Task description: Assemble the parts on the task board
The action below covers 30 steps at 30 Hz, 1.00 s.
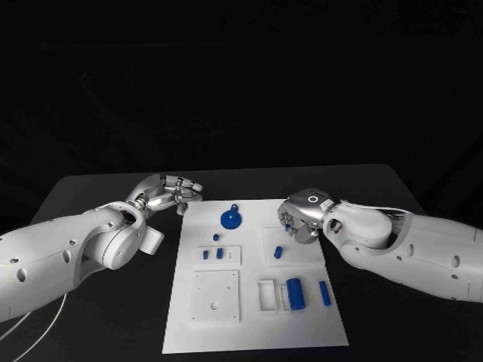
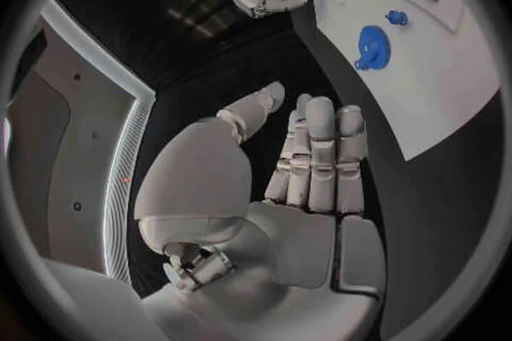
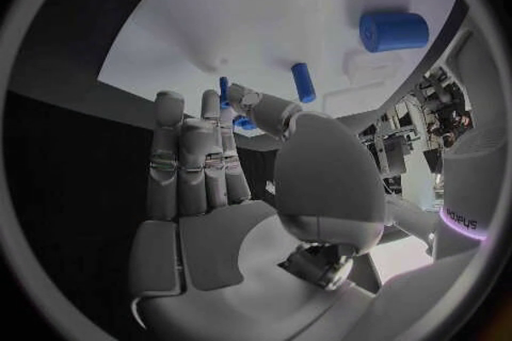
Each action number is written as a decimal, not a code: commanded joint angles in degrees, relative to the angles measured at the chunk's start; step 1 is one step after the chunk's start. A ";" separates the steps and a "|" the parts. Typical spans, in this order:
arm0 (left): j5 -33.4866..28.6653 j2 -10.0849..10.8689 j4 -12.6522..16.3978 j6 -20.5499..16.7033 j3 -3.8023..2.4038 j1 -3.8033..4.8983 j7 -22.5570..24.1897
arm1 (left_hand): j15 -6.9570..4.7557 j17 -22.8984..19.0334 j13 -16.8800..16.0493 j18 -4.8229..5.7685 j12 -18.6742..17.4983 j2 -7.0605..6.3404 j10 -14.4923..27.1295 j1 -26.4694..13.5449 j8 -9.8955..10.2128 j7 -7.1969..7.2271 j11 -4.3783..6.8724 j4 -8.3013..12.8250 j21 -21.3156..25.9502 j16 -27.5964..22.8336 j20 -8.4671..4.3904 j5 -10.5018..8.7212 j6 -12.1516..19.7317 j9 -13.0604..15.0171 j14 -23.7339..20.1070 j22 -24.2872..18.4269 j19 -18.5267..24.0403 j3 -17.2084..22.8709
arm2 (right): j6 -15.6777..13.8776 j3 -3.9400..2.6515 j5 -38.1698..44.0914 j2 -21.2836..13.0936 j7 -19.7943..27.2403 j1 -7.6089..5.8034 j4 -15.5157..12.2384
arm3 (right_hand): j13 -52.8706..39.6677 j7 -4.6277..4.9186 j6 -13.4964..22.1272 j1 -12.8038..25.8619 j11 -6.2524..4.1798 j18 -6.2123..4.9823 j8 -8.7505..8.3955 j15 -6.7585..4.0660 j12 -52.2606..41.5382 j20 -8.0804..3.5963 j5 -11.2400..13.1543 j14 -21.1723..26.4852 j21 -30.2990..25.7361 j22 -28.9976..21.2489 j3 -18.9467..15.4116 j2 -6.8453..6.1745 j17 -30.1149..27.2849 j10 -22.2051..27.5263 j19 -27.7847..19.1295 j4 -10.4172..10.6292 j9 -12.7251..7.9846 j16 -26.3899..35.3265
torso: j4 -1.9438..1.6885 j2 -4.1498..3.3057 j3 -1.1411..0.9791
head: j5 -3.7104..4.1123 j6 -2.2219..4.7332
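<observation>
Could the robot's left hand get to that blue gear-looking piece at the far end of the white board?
Probably yes. The left hand sits just off the task board, holding nothing, and nothing lies between it and the blue gear.

Black table [image 1: 111, 188], dark backdrop [image 1: 241, 75] behind it

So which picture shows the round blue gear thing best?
The head view: the gear lies flat and whole on the task board, seen from above. The left wrist view shows it sideways and bent. The right wrist view shows other blue parts.
</observation>
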State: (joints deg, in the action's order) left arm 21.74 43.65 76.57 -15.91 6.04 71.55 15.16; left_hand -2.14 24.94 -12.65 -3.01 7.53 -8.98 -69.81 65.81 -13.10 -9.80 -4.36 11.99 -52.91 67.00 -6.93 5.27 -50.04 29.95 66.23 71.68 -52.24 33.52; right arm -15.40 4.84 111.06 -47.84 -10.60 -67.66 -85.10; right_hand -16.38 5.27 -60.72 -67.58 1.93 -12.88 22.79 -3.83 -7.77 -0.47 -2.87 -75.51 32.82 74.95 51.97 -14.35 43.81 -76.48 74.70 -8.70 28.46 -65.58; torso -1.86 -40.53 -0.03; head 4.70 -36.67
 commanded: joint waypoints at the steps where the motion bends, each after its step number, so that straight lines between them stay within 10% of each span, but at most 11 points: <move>1: -0.66 -0.16 -0.16 0.40 -0.05 0.05 0.49 | -0.03 0.10 0.08 -2.55 0.06 0.05 0.41 -0.10 0.10 -0.09 0.05 0.04 0.23 -0.26 -0.83 0.12 0.45 -0.10 0.50 -0.03 -0.19 -0.20 | -0.83 -0.41 0.34 -0.23 0.73 0.03 -0.55 | -0.19 0.02 -0.26 -0.41 -0.15 -2.12 0.17 -0.82 -0.06 -0.06 -0.29 0.23 0.25 1.09 0.34 -0.14 -0.11 -0.39 0.44 0.09 -0.02 -0.33 | -0.03 -0.03 -0.02 | -0.05 -0.02; 11: -0.96 -0.31 -0.61 0.31 -0.05 0.05 0.62 | -0.02 0.12 0.09 -2.55 0.06 0.05 0.42 -0.12 0.09 -0.11 0.05 0.04 0.25 -0.27 -0.82 0.13 0.50 -0.11 0.52 -0.03 -0.21 -0.21 | -1.53 -2.25 -2.53 -2.55 1.40 -0.38 -5.63 | -0.55 0.00 -0.32 -0.39 -0.17 -2.12 0.13 -0.84 -0.07 -0.11 -0.30 0.23 0.30 1.08 0.51 -0.30 -0.19 -0.37 0.47 0.33 0.13 -0.41 | 0.02 0.02 0.05 | -0.42 -0.02; 20: -1.55 -1.55 -2.55 -0.03 -0.04 0.04 0.86 | -0.02 0.14 0.08 -2.56 0.07 0.08 0.42 -0.10 0.07 -0.11 0.05 0.05 0.26 -0.28 -0.82 0.15 0.51 -0.12 0.52 -0.03 -0.23 -0.20 | -1.64 -2.31 -3.01 0.39 1.99 -0.36 -8.07 | -0.72 0.00 -0.30 -0.39 -0.17 -2.12 0.08 -0.84 -0.05 -0.14 -0.37 0.25 0.30 1.07 0.58 -0.27 -0.24 -0.32 0.45 0.41 0.20 -0.43 | -0.05 0.37 0.07 | -2.68 0.19; 30: -2.11 -2.98 -4.46 -0.48 -0.04 0.04 1.14 | -0.02 0.16 0.08 -2.56 0.09 0.12 0.41 -0.09 0.04 -0.11 0.05 0.06 0.28 -0.30 -0.82 0.18 0.51 -0.13 0.52 -0.03 -0.23 -0.20 | -0.56 -0.20 -1.22 5.88 2.29 0.68 -8.47 | -0.95 0.03 -0.21 -0.38 -0.15 -2.12 -0.02 -0.82 0.00 -0.19 -0.45 0.28 0.32 1.08 0.53 -0.06 -0.32 -0.20 0.42 0.41 0.29 -0.46 | -0.03 0.77 0.27 | -7.21 -0.56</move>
State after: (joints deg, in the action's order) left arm 20.47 41.02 72.20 -16.11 6.05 71.55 15.37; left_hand -2.14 25.03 -12.65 -3.03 7.53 -8.98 -69.85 65.81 -13.10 -9.96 -4.31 11.99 -52.91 67.00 -6.85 5.27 -49.78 29.91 66.23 71.68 -52.36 33.52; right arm -16.70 4.55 108.54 -42.13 -9.07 -67.17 -93.73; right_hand -17.29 5.31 -60.63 -67.50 1.92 -12.88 22.72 -4.04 -7.75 -0.51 -3.11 -75.62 32.82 74.93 52.35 -14.44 43.58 -76.47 74.92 -8.29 28.62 -65.78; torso -1.91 -39.85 0.16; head -1.47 -37.05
